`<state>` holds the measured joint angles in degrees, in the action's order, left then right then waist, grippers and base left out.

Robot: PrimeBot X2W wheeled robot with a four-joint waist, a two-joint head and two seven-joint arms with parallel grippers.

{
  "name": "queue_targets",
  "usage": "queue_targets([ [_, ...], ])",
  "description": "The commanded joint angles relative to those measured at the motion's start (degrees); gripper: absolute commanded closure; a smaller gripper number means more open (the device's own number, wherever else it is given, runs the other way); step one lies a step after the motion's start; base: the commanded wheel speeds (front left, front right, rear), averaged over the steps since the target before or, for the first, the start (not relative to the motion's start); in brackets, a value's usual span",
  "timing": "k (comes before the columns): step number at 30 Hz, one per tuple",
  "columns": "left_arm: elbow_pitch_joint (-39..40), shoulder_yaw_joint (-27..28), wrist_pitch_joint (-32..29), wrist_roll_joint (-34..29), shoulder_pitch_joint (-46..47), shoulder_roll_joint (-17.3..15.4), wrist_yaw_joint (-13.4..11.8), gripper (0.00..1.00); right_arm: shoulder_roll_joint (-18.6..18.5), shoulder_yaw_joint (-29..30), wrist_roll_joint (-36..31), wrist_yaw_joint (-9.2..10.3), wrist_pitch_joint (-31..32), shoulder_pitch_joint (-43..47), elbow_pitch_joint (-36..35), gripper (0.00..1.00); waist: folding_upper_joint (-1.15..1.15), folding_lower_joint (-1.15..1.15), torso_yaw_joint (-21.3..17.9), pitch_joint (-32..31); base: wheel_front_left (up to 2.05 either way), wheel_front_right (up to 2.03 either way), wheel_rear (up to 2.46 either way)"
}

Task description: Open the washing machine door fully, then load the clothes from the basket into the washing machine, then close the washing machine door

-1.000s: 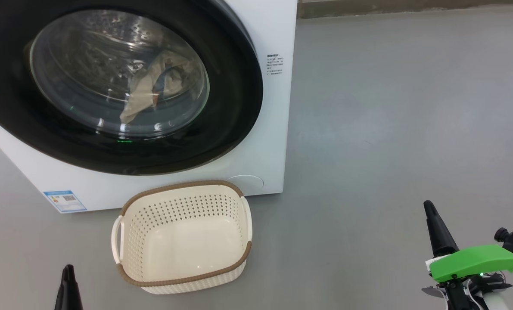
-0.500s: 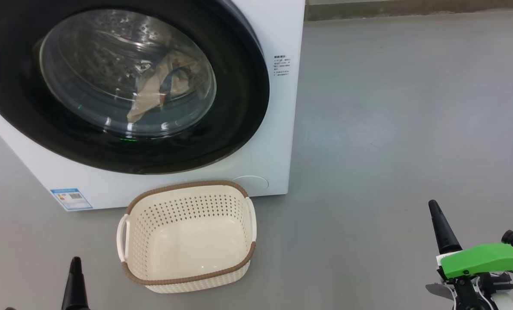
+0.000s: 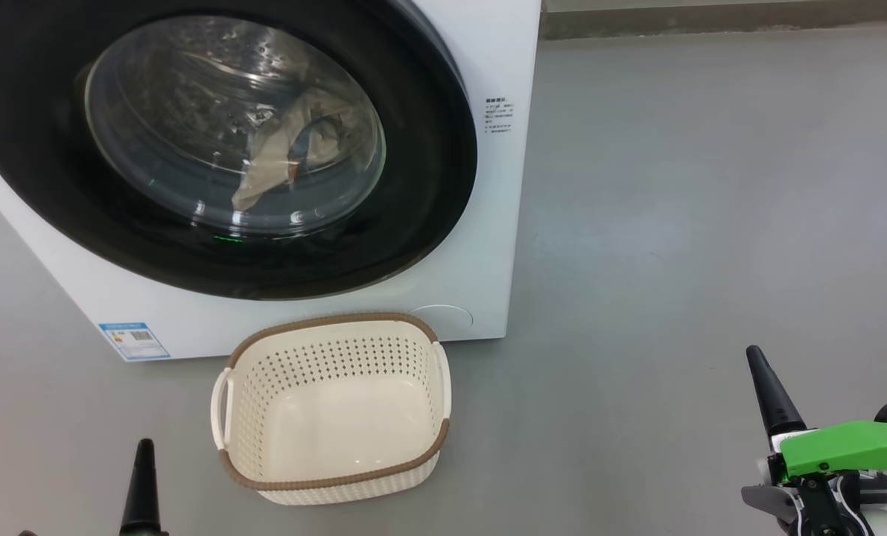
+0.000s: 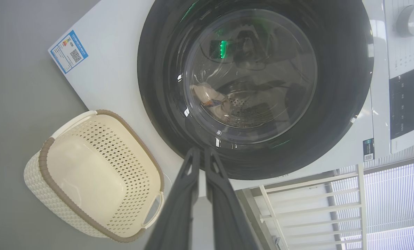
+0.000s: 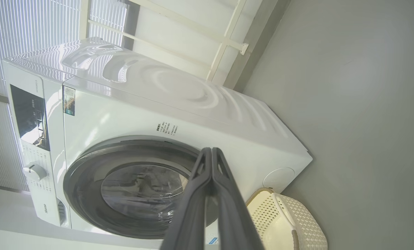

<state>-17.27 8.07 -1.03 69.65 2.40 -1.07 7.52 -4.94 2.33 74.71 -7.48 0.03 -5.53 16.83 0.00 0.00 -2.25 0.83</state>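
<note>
The white washing machine (image 3: 497,223) stands at upper left, and its round black washing machine door (image 3: 428,171) lies flat against the front. Through the glass, cream and blue clothes (image 3: 279,160) lie in the drum; the left wrist view shows these clothes (image 4: 207,97) too. In front of the machine sits the cream basket (image 3: 331,324) with nothing inside; the same basket (image 4: 44,156) is right of my left fingers. My left gripper (image 3: 145,447) is shut, low and left of the basket. My right gripper (image 3: 754,359) is shut, far to the right over the floor.
Grey floor (image 3: 674,223) stretches right of the machine to a skirting (image 3: 711,18) at the back. A blue label (image 3: 134,340) and a round cover (image 3: 443,316) mark the machine's lower front. The control panel (image 4: 406,100) and a white railing (image 4: 314,208) appear in the left wrist view.
The head camera has moved, so machine and basket sit a little further right in the picture. The door, the basket and both shut grippers look unchanged.
</note>
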Motion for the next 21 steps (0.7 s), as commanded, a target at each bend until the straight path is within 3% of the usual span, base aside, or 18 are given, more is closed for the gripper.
queue_targets([
  [1,2.0,0.9,-0.5,2.0,2.7,-1.4,0.0,1.0,-0.1,-0.1,1.8,-0.05,0.6,-0.9,-1.8,1.0,0.0,0.0,0.1,0.0,0.0,0.0,0.0],
  [21,2.8,-0.6,-3.7,15.2,3.4,-1.7,0.0,1.0,0.9,2.1,12.3,-0.03,3.9,-0.7,-2.5,1.0,0.0,0.0,1.5,-0.4,0.0,0.0,0.0],
])
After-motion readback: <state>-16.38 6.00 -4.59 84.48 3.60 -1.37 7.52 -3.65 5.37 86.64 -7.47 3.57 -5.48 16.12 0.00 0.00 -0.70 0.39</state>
